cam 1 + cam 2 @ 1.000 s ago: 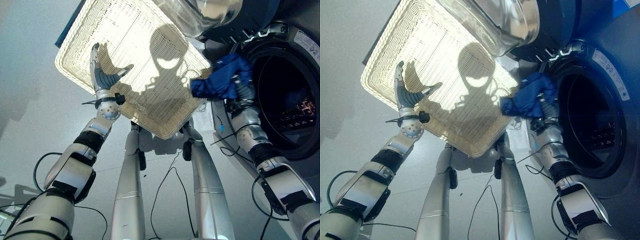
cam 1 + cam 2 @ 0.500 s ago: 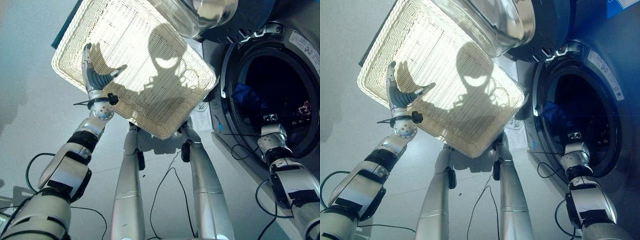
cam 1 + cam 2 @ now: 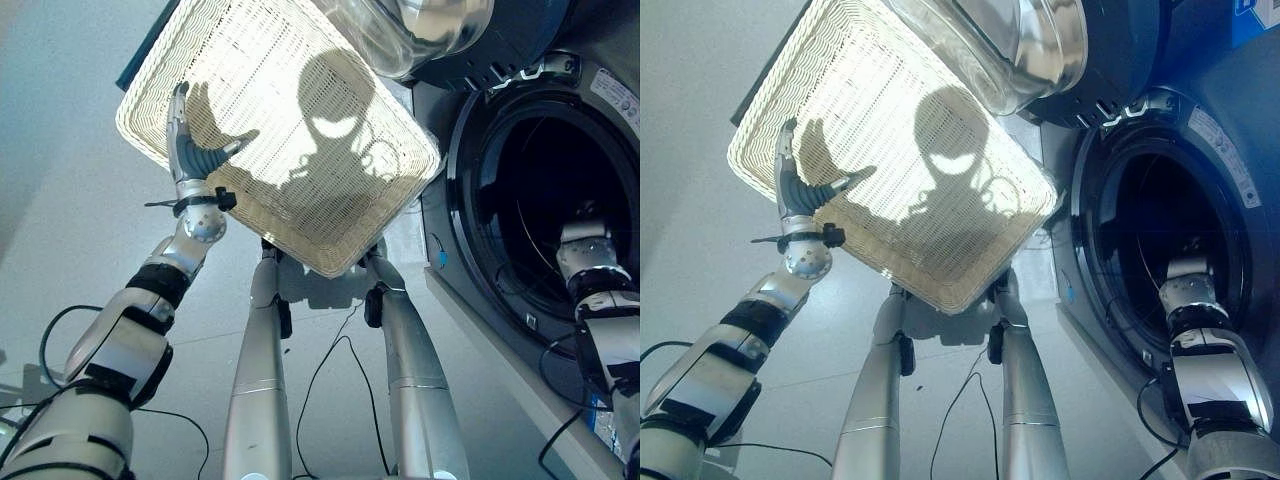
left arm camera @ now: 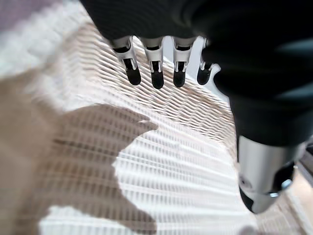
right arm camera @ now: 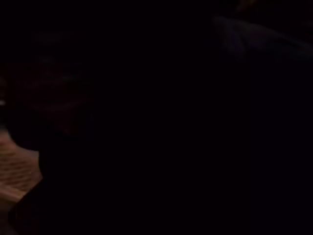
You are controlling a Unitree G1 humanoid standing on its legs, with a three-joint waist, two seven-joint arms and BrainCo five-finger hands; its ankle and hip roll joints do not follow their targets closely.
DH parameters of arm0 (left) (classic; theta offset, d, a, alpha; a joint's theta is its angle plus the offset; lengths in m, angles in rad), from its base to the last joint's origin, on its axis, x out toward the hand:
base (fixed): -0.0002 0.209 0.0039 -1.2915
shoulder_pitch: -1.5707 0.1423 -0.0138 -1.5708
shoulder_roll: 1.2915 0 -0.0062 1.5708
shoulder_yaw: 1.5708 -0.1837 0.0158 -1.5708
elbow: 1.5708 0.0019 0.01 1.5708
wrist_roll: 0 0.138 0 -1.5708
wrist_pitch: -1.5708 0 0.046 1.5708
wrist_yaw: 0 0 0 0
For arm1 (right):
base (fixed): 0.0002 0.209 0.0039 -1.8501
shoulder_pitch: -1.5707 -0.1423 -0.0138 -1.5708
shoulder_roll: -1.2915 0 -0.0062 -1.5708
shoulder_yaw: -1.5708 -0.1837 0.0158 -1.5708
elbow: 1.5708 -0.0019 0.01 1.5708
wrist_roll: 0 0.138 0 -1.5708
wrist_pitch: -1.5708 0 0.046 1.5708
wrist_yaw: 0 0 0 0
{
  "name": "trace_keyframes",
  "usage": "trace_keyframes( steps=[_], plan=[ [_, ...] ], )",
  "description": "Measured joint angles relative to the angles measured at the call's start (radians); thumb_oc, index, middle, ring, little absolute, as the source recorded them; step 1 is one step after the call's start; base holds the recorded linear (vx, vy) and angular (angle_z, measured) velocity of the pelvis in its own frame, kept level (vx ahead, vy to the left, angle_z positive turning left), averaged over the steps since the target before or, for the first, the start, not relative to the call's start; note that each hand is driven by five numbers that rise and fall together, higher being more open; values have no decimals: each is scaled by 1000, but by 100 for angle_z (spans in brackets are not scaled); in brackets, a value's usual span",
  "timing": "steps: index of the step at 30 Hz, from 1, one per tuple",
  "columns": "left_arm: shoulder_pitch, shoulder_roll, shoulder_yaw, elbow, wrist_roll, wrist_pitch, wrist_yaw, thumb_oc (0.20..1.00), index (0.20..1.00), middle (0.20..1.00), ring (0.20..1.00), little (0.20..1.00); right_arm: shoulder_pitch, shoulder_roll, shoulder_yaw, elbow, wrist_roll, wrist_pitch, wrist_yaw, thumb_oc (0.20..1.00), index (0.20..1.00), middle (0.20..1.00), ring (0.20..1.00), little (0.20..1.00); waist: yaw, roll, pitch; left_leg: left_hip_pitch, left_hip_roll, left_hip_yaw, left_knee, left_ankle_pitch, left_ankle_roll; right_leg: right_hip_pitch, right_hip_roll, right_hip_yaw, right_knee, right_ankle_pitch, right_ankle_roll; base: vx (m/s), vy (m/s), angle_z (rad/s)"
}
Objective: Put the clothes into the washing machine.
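You can no longer see the blue garment: a second ago your right hand held it bunched at the mouth of the washing machine point(image 3: 530, 190), half a second ago it showed as a blue patch just inside the drum, and now the drum is dark, so you cannot tell where in there it lies. Your right arm reaches through the round opening with its wrist at the rim; the hand is hidden in the dark, so you cannot tell whether its fingers are spread or curled. The right wrist view is almost black. The machine's glass door point(image 3: 420, 30) stands swung open above the white wicker basket point(image 3: 300, 130), which looks bare inside. Your left hand point(image 3: 185, 140) hangs over the basket's near-left part as before, fingers straight and relaxed, holding nothing. A white label on the machine's front is too small to read.
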Motion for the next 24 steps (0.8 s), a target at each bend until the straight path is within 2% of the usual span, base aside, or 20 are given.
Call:
trace_keyframes(
  steps=[2, 3, 8, 9, 10, 12, 13, 19, 24],
  plan=[
    [0, 7, 2, 2, -2, 0, -4, 1000, 1000, 1000, 1000, 1000, -7, -3, 1, 13, -31, -23, -36, 589, 589, 589, 589, 589, 1, 0, 0, 0, -1, 0, -3, 2, 2, 0, 0, 2, -8, 5, 2, -10, 10, -4],
    [-6, 11, 4, 2, -12, 0, -12, 1000, 1000, 1000, 1000, 1000, -9, -3, 1, 20, -49, -24, -59, 1000, 1000, 1000, 1000, 1000, 0, 0, 0, 0, -2, 0, -4, 2, 3, 0, 0, 6, -11, 8, 4, 4, 3, -4],
    [-62, 22, 3, 20, -42, -3, -71, 1000, 1000, 1000, 1000, 1000, -36, -1, 13, 110, -86, 40, 8, 1000, 1000, 1000, 1000, 1000, 1, -2, 1, 0, -4, -1, -3, 4, 5, 2, -2, 6, -11, 12, 1, 8, -8, 0],
    [-69, 22, 3, 20, -42, -3, -81, 1000, 1000, 1000, 1000, 1000, -31, 0, 20, 116, -94, 70, 25, 1000, 1000, 1000, 1000, 1000, 0, -2, 1, 0, -4, -2, -2, 4, 5, 3, -2, 4, -10, 12, 1, 0, 0, 0],
    [-69, 22, 3, 20, -42, -3, -81, 1000, 1000, 1000, 1000, 1000, -31, 0, 20, 116, -94, 70, 25, 1000, 1000, 1000, 1000, 1000, 0, -2, 1, 0, -4, -2, -2, 4, 5, 3, -2, 4, -10, 12, 1, 9, -27, 3],
    [-79, 21, -4, 20, -42, -3, -95, 1000, 1000, 1000, 1000, 1000, -18, 7, 51, 131, -214, 136, 54, 1000, 1000, 1000, 1000, 1000, -1, -2, 1, 3, -5, -12, -1, 6, 7, 9, -3, -4, -6, 14, -1, 13, -17, 5],
    [-79, 21, -4, 20, -42, -3, -95, 1000, 1000, 1000, 1000, 1000, -18, 7, 51, 131, -214, 136, 54, 1000, 1000, 1000, 1000, 1000, -1, -2, 1, 3, -5, -12, -1, 6, 7, 9, -3, -4, -6, 14, -1, -1, -11, 4],
    [-81, -7, -32, 25, -67, -2, -96, 1000, 1000, 1000, 1000, 1000, -5, 28, 214, 140, -646, 245, 30, 1000, 1000, 1000, 1000, 1000, -8, -1, 0, 18, -12, -17, -4, 6, 8, 25, -12, -8, -3, 9, 6, -8, 33, 2],
    [-84, -31, -32, 24, -68, -3, -94, 1000, 1000, 1000, 1000, 1000, -3, 49, 226, 98, -810, 262, 27, 1000, 1000, 1000, 1000, 1000, -4, -1, 0, 0, -18, -12, -6, 4, 13, 0, -17, -2, 4, 8, 8, -20, 55, 0]
  ],
)
